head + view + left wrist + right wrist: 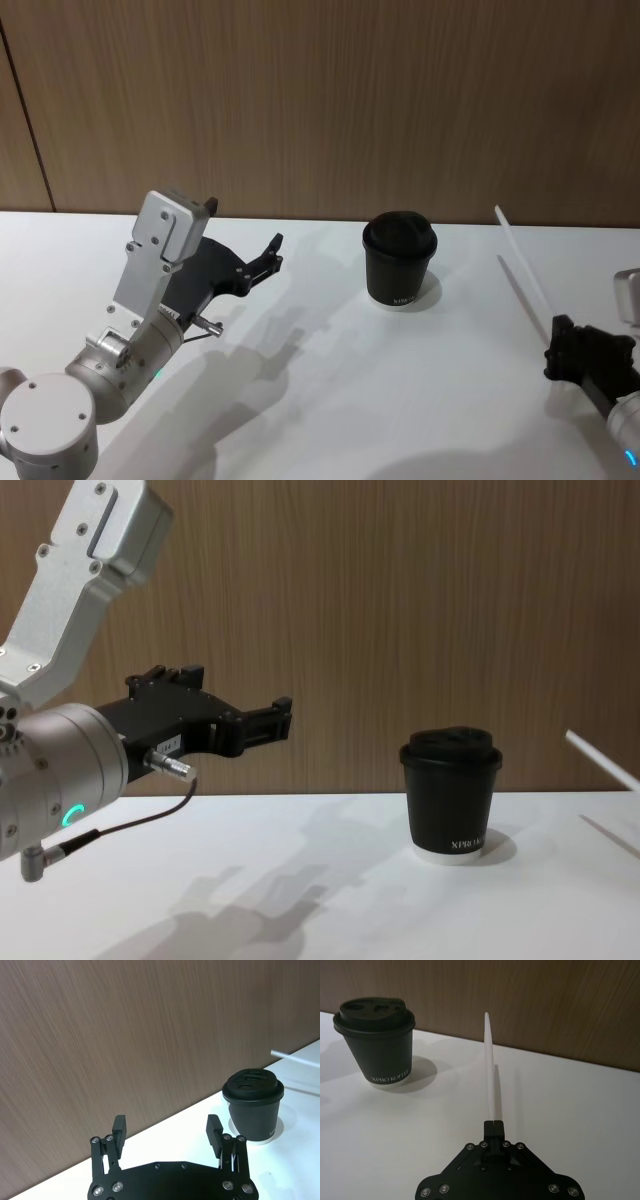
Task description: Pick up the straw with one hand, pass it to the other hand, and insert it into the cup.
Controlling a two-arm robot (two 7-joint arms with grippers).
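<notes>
As the right gripper [560, 330] clamps the straw [522, 262] by one end, angled up off the table [330, 400] to the right of the cup [398, 262], the head view suggests a handover is due. The left wrist view shows the left gripper [166, 1125] with jaws apart, seemingly ready to receive it.

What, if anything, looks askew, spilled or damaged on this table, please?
Nothing stands out: the black lidded paper cup stands upright, unspilled; the thin white straw slants in the shut right gripper; the left gripper hovers open.
</notes>
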